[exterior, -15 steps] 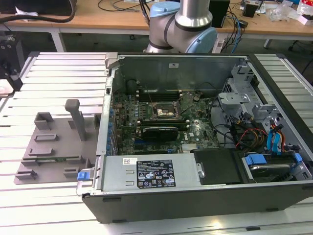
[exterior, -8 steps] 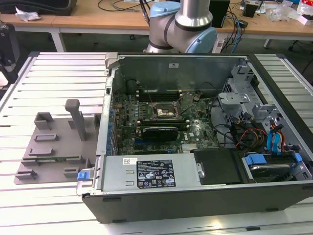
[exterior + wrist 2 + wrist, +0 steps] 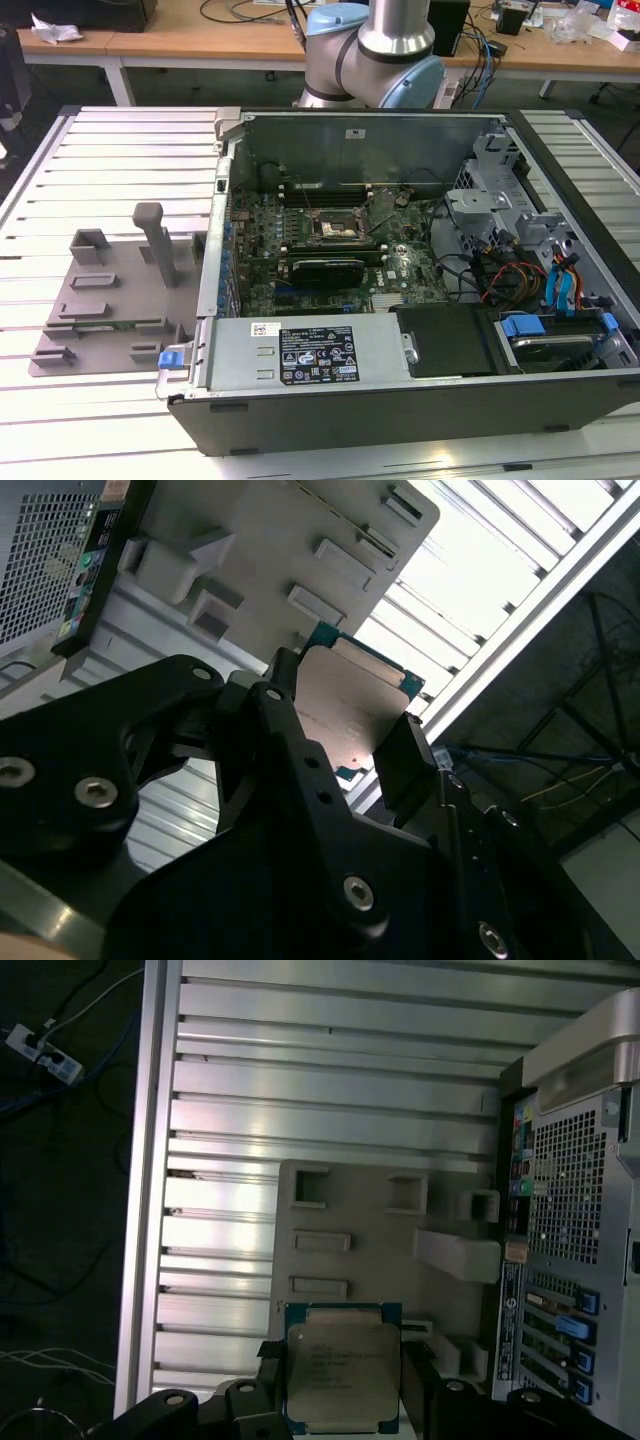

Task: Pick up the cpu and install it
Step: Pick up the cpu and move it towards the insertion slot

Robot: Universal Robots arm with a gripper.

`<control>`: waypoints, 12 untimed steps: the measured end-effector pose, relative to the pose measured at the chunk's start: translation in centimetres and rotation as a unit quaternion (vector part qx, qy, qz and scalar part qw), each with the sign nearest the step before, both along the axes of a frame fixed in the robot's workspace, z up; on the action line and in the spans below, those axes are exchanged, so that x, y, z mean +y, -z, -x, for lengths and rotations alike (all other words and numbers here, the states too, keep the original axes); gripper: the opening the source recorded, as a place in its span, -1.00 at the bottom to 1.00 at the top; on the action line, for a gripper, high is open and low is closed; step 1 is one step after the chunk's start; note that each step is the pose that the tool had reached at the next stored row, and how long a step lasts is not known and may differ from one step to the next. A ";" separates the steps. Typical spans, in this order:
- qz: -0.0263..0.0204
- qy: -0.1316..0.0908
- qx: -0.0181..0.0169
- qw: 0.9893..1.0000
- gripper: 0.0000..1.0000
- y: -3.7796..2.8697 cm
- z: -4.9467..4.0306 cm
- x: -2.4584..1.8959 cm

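Observation:
The cpu (image 3: 342, 1370) is a small flat square chip with a pale silvery metal top on a green-edged board. My gripper (image 3: 342, 1392) is shut on it, with a black finger (image 3: 268, 1375) pressed against each of two opposite sides. In the second wrist view the cpu (image 3: 352, 702) is seen tilted between the gripper's (image 3: 345, 725) dark fingers (image 3: 405, 752). It hangs in the air above the grey fixture plate (image 3: 380, 1230) and the ribbed metal table (image 3: 330, 1080). The dark square socket (image 3: 335, 228) sits on the motherboard inside the open computer case (image 3: 400, 395).
The grey fixture plate (image 3: 110, 300) with upright posts lies on the exterior view's left, beside the case. The arm's base (image 3: 375, 50) stands behind the case. The case's rear panel (image 3: 570, 1210) is some way from the gripper. Cables and drive bays (image 3: 530, 270) fill the case's right half.

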State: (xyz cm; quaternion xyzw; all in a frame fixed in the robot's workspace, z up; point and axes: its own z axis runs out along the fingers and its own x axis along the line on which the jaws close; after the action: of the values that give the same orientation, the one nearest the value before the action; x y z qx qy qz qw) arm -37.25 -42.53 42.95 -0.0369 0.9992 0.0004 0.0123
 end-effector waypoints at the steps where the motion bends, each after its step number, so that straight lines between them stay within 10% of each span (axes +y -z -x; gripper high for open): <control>1: 0.000 0.000 0.000 1.000 0.10 -0.06 0.00 0.01; 5: 0.000 0.000 0.000 1.000 0.10 -0.14 -0.07 0.48; 9: 0.000 0.000 0.002 1.000 0.10 -0.14 -0.18 2.53; 12: 0.000 0.000 0.002 1.000 0.10 -0.14 -0.19 3.26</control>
State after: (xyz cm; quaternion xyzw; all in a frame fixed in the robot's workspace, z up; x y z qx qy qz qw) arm -37.07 -39.27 43.09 -0.0370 0.9993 0.0005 0.0105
